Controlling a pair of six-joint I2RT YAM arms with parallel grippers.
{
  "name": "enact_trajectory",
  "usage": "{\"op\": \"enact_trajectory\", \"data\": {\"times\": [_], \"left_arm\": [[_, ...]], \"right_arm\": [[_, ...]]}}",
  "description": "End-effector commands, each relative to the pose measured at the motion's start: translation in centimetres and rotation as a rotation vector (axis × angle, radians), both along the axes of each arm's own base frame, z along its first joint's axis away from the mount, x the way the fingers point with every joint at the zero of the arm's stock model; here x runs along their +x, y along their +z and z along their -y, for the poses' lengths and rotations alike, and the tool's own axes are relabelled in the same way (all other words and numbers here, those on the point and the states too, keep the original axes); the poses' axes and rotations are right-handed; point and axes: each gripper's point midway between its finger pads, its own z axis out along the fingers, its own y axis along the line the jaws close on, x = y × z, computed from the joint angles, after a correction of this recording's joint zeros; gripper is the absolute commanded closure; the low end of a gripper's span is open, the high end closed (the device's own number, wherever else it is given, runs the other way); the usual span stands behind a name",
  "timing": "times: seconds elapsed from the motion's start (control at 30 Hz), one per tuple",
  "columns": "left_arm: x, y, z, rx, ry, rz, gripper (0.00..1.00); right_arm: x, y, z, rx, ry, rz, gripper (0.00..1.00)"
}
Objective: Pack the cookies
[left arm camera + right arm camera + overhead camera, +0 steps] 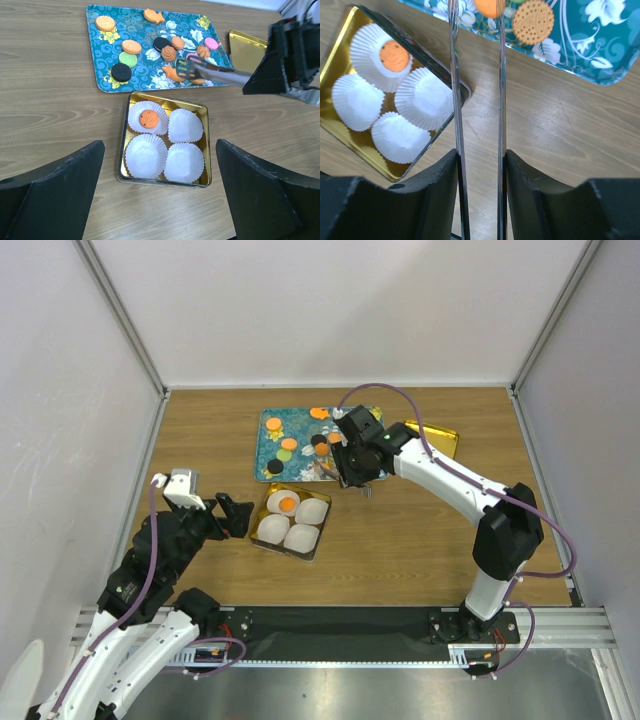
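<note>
Several cookies lie on the teal tray [100, 65]: an orange one [105, 23], a green one [128, 59], a dark brown one [120, 72] and a pink one [211, 43]. One orange cookie [148, 118] sits in the far-left paper cup of the gold tin [206, 145]. My right gripper [480, 160] is shut on metal tongs [454, 75]. The tong tips reach over the tray's near edge, with an orange cookie [489, 6] between them; I cannot tell if it is gripped. My left gripper [160, 150] is open and empty, just left of the tin.
Three empty white paper cups [145, 155] fill the rest of the tin. The gold lid [245, 47] lies right of the tray. White walls enclose the wooden table on three sides.
</note>
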Motion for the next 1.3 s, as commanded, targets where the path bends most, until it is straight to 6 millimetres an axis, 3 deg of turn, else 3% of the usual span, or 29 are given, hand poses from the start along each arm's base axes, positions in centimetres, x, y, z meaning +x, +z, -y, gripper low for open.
{"op": "enact_trajectory", "data": {"times": [0.0, 0.37, 0.8, 1.27], "left_arm": [[0.4, 0.3, -0.1, 0.009, 0.007, 0.018, 0.0], [0.4, 0.1, -0.1, 0.012, 0.007, 0.014, 0.0], [0.3, 0.3, -0.1, 0.009, 0.009, 0.019, 0.0], [0.2, 0.4, -0.1, 0.005, 0.006, 0.024, 0.0]], "right_arm": [[0.8, -0.6, -0.6, 0.014, 0.025, 0.01, 0.55], [1.4, -2.6, -0.7, -0.03, 0.025, -0.011, 0.55], [1.2, -1.4, -0.1, -0.09, 0.008, 0.041, 0.54], [1.4, -2.1, -2.6, 0.005, 0.053, -0.035, 0.52]]}}
